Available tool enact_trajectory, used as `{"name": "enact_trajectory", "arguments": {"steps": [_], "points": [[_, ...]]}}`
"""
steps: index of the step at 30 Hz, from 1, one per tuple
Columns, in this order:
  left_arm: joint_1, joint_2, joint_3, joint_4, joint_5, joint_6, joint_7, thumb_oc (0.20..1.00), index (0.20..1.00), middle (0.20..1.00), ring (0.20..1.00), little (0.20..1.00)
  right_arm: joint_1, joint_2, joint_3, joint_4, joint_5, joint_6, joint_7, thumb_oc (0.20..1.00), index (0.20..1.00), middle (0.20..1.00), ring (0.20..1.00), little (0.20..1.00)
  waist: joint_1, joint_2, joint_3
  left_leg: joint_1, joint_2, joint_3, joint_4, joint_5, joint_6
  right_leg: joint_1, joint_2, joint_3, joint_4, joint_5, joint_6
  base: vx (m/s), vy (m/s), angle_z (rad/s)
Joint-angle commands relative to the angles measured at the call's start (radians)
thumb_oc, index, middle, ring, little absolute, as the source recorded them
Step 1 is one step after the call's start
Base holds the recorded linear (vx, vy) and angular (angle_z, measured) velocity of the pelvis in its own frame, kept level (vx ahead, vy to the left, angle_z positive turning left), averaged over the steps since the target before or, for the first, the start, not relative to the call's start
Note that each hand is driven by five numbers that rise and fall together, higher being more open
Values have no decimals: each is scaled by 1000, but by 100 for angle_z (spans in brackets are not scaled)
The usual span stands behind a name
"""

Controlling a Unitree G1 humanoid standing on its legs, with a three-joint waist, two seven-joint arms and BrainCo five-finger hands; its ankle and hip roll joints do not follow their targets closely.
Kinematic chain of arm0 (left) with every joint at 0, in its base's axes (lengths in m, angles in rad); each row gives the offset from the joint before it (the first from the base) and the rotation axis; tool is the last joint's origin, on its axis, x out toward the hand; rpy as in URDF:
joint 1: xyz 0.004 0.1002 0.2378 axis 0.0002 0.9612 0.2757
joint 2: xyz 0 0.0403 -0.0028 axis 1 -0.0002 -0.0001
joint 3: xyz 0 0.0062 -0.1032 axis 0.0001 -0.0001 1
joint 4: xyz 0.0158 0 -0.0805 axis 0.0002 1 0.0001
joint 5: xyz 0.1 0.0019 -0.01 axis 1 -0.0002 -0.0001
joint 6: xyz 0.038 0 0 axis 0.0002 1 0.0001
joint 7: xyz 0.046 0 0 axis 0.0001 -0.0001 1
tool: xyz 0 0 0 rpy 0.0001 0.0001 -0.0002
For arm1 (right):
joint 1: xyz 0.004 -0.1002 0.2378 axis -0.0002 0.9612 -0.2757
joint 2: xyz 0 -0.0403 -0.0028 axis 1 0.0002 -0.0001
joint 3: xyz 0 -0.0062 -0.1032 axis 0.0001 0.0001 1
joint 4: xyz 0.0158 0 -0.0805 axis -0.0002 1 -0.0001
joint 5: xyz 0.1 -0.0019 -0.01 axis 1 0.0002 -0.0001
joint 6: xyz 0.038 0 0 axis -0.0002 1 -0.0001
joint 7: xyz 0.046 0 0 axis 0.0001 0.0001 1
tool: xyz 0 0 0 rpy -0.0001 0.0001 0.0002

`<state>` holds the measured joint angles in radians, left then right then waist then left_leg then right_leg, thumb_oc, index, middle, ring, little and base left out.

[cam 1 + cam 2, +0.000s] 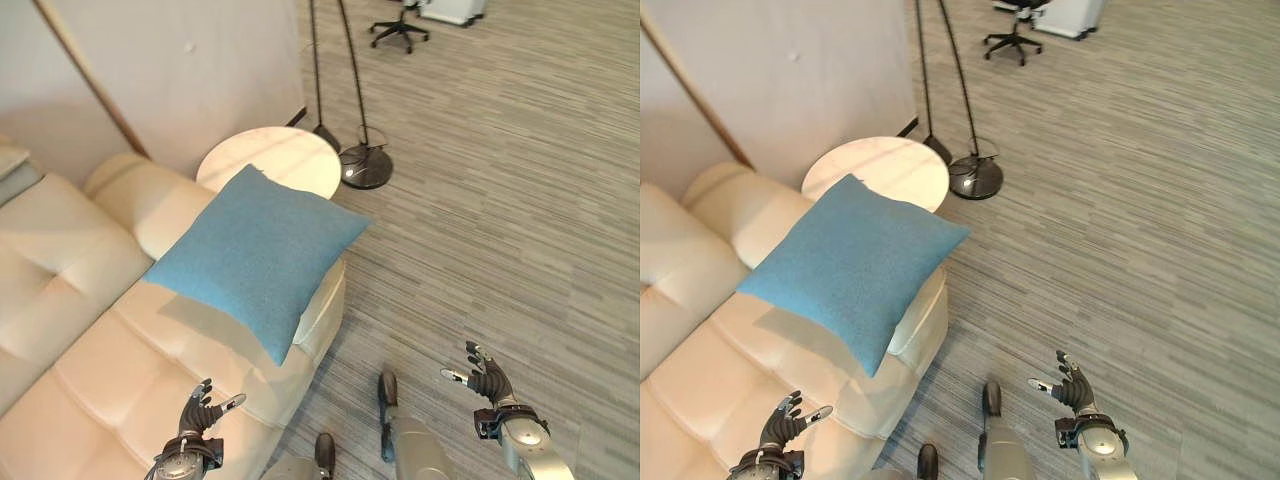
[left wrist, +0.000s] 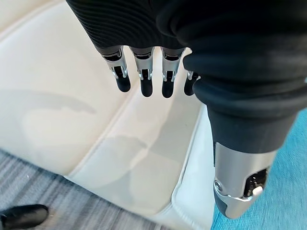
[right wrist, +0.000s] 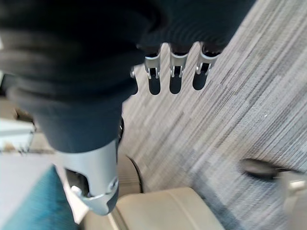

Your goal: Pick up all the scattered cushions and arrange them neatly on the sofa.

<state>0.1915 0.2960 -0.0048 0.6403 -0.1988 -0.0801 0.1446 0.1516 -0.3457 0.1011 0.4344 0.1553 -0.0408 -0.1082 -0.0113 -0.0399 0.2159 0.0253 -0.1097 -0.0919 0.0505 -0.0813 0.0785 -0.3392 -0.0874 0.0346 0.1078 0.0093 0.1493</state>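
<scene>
A: What sort of place is this?
B: A lounge corner inside an office or showroom. There's a cream leather sofa (image 1: 90, 330) with a square blue fabric cushion (image 1: 255, 255) on it, and a round pale marble side table (image 1: 270, 160) just beside its arm.
A: Why not a home?
B: Grey striped carpet floor (image 1: 500, 180), a black wheeled office chair (image 1: 400, 28) far off, and a black floor lamp base (image 1: 365, 165).

Grey-brown striped carpet floor (image 1: 500, 200) runs across the room. Plain pale wall (image 1: 200, 70) behind, with a thin wood-coloured trim strip set into it. Round white side table (image 1: 270, 160) near the wall, just beside a floor lamp's dark round base (image 1: 365, 167) with two thin stems rising. Black office chair (image 1: 400, 30) on castors far back. Daylight, soft shadows.
</scene>
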Motion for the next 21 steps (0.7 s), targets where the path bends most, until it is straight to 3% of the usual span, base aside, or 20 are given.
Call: {"name": "enact_trajectory", "arguments": {"steps": [1, 3, 5, 6, 7, 8, 9, 10, 12, 13, 14, 16, 18, 21], "points": [[-36, 41, -19, -42, -31, -49, 10, 1000, 1000, 1000, 1000, 1000, -24, -40, -43, -19, 4, -49, -3, 1000, 1000, 1000, 1000, 1000, -13, 10, -7, 79, 41, -47, 97, -111, -84, 50, 17, 20, 4, 91, -2, 351, -317, 176], [-35, 37, -28, -37, -38, -49, 0, 1000, 1000, 1000, 1000, 1000, -30, -46, -49, -9, 8, -57, 0, 1000, 1000, 1000, 1000, 1000, -22, 25, -22, 69, 81, -54, 126, -77, -117, 76, 6, -29, 18, 73, -17, 292, -282, 167], [-37, 36, -37, -32, -42, -49, -4, 1000, 1000, 1000, 1000, 1000, -27, -56, -56, -13, 23, -68, 0, 1000, 1000, 1000, 1000, 1000, -28, 32, -21, 14, 126, -24, 229, -10, -143, 115, 2, -70, 22, 42, -39, 175, -228, 91], [-37, 36, -37, -32, -42, -49, -4, 1000, 1000, 1000, 1000, 1000, -28, -56, -56, -13, 23, -68, 0, 1000, 1000, 1000, 1000, 1000, -30, 30, -23, 10, 123, -26, 228, -6, -143, 113, -2, -71, 20, 44, -38, 185, -246, 105], [-38, 38, -38, -27, -48, -48, -11, 1000, 1000, 1000, 1000, 1000, -31, -69, -55, -2, 30, -69, 2, 1000, 1000, 1000, 1000, 1000, -27, 32, -17, -37, 156, 36, 323, 29, -147, 160, -2, -109, 19, 10, -62, 114, -149, 91], [-38, 38, -38, -27, -48, -48, -11, 1000, 1000, 1000, 1000, 1000, -32, -69, -54, -2, 30, -69, 2, 1000, 1000, 1000, 1000, 1000, -29, 29, -19, -40, 153, 34, 320, 33, -146, 158, -5, -110, 17, 12, -62, 207, -270, 84], [-42, 38, -36, -17, -52, -44, -14, 1000, 1000, 1000, 1000, 1000, -31, -73, -57, 15, 30, -62, -1, 1000, 1000, 1000, 1000, 1000, -27, 27, -18, -81, 180, 102, 355, 35, -134, 194, -11, -140, 16, -20, -78, 158, -187, 74], [-42, 38, -41, -6, -49, -42, -21, 1000, 1000, 1000, 1000, 1000, -29, -75, -67, 24, 34, -58, -3, 1000, 1000, 1000, 1000, 1000, -22, 30, -18, -105, 176, 158, 315, -3, -121, 224, -14, -168, 10, -41, -82, 159, -186, 86], [-46, 39, -47, -1, -45, -41, -24, 1000, 1000, 1000, 1000, 1000, -26, -75, -74, 23, 37, -60, -6, 1000, 1000, 1000, 1000, 1000, -23, 29, -24, -119, 165, 192, 283, -21, -115, 235, -20, -189, 4, -46, -82, 123, -84, 72], [-55, 41, -52, -5, -41, -40, -25, 1000, 1000, 1000, 1000, 1000, -19, -74, -89, 14, 40, -59, -12, 1000, 1000, 1000, 1000, 1000, -30, 28, -34, -135, 162, 276, 227, -36, -108, 253, -29, -227, -3, -57, -78, 129, -68, 51], [-55, 41, -52, -5, -41, -40, -25, 1000, 1000, 1000, 1000, 1000, -19, -74, -89, 14, 40, -59, -12, 1000, 1000, 1000, 1000, 1000, -31, 28, -33, -135, 161, 276, 227, -36, -108, 254, -29, -227, -3, -57, -78, 128, -45, 71], [-64, 43, -56, -16, -33, -41, -27, 1000, 1000, 1000, 1000, 1000, -9, -75, -105, 3, 38, -59, -24, 1000, 1000, 1000, 1000, 1000, -41, 30, -43, -163, 162, 383, 185, -10, -110, 285, -27, -269, -15, -70, -77, 168, -4, 89], [-59, 49, -55, -28, -19, -39, -30, 1000, 1000, 1000, 1000, 1000, -14, -86, -104, 6, 15, -50, -33, 1000, 1000, 1000, 1000, 1000, -34, 34, -47, -157, 155, 401, 154, -11, -117, 330, -12, -275, -3, -105, -67, 308, 90, 71], [-51, 50, -49, -35, -19, -37, -31, 1000, 1000, 1000, 1000, 1000, -16, -85, -99, -4, 2, -46, -26, 1000, 1000, 1000, 1000, 1000, -27, 32, -47, -150, 146, 390, 123, 10, -102, 322, -11, -278, 6, -90, -70, 64, 99, 2]]}}
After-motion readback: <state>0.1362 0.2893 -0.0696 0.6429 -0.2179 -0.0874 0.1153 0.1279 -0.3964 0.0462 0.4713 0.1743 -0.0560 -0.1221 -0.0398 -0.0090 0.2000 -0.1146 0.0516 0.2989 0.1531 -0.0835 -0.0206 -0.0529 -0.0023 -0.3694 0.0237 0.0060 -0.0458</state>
